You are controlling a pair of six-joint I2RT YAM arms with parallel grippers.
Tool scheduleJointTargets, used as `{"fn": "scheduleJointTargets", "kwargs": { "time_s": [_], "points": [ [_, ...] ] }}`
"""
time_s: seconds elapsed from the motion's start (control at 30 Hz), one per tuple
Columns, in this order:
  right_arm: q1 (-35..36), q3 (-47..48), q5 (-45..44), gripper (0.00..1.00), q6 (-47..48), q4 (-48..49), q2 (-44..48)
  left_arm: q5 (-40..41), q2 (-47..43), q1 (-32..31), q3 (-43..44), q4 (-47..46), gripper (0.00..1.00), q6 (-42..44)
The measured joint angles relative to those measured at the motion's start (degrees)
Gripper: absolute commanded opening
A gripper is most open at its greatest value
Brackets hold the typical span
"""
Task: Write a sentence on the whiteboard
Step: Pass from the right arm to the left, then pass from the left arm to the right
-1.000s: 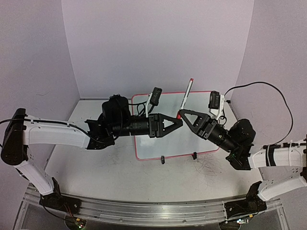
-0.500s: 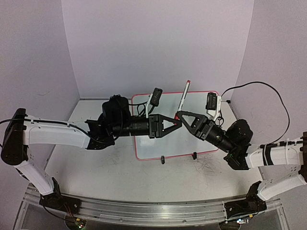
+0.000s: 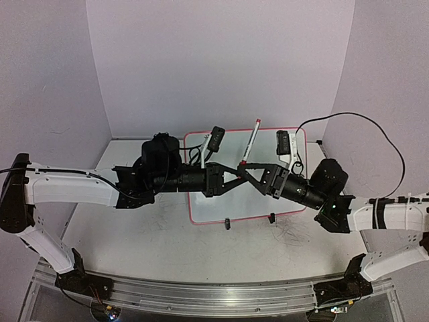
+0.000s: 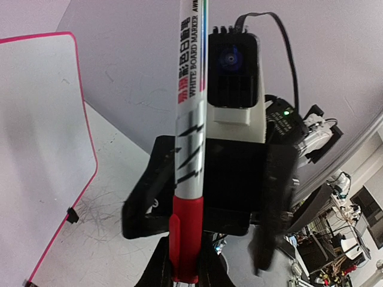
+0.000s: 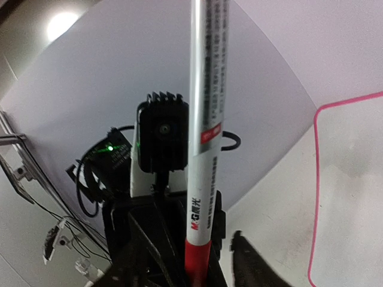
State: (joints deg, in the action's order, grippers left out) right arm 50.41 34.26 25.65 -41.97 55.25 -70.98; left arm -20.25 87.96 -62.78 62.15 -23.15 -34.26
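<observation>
1. Both arms have shifted leftward over the past second. The right end effector (image 3: 241,168) has advanced until its fingers cross those of the left end effector (image 4: 183,266).
2. Left end effector: closed tight on the red lower end of the marker (image 3: 249,142), which stands nearly upright.
3. Right end effector: jaws parted around the marker, both fingers clear of it.
4. Whiteboard (image 3: 224,201): propped at a slant on the tabletop (image 3: 134,231), behind both end effectors.

You can read WHITE BOARD MARKER beside Chinese characters on the marker (image 4: 190,119); the right wrist view shows M&G printed near its red end.
</observation>
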Motion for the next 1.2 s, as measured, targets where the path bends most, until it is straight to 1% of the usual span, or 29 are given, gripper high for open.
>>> {"fn": "scheduleJointTargets", "kwargs": {
  "time_s": [0.03,0.1,0.2,0.3,0.4,0.53,0.67,0.8,0.93,1.07,1.13,1.2],
  "points": [
    [0.0,0.62,0.17,0.96,0.95,-3.65,0.67,0.63,-0.12,0.0,0.0,1.42,0.0,0.7],
    [-0.19,2.16,0.57,0.98,3.18,-11.26,2.13,1.79,-0.51,0.11,0.02,4.61,0.0,2.45],
    [-0.71,6.27,0.38,0.98,7.59,-25.64,5.27,2.91,-1.75,0.27,0.16,10.68,0.0,6.25],
    [-1.4,11.45,-1.92,0.98,12.19,-39.1,9.05,2.92,-3.21,0.37,0.59,16.72,0.0,10.56],
    [-2.91,17.37,-3.3,0.98,17.65,-50.26,11.75,2.31,-4.47,0.37,1.28,22.78,0.0,15.02],
    [-5.97,26.4,-2.01,0.98,23.0,-62.26,10.08,0.5,-5.0,0.37,3.15,30.02,0.0,20.15],
    [-8.24,30.36,3.65,0.96,25.96,-69.11,5.68,-2.01,-4.96,0.37,5.26,36.86,0.0,24.48],
    [-8.5,30.84,11.19,0.88,28.97,-74.06,1.84,-5.03,-3.73,0.37,8.5,43.12,0.0,27.89],
    [-8.5,31.09,18.81,0.75,31.74,-77.38,-0.43,-7.04,-2.41,0.37,9.81,46.84,0.0,30.08],
    [-8.5,31.76,25.31,0.63,33.72,-78.58,-2.96,-8.65,-1.04,0.37,10.34,49.7,0.0,31.48],
    [-8.49,31.76,28.02,0.61,34.36,-78.98,-4.16,-9.32,-0.29,0.37,10.96,51.42,0.0,32.01],
    [-8.43,31.76,29.86,0.6,34.91,-79.27,-5.3,-9.62,0.16,0.37,11.44,52.44,0.0,32.56]
  ]
}}
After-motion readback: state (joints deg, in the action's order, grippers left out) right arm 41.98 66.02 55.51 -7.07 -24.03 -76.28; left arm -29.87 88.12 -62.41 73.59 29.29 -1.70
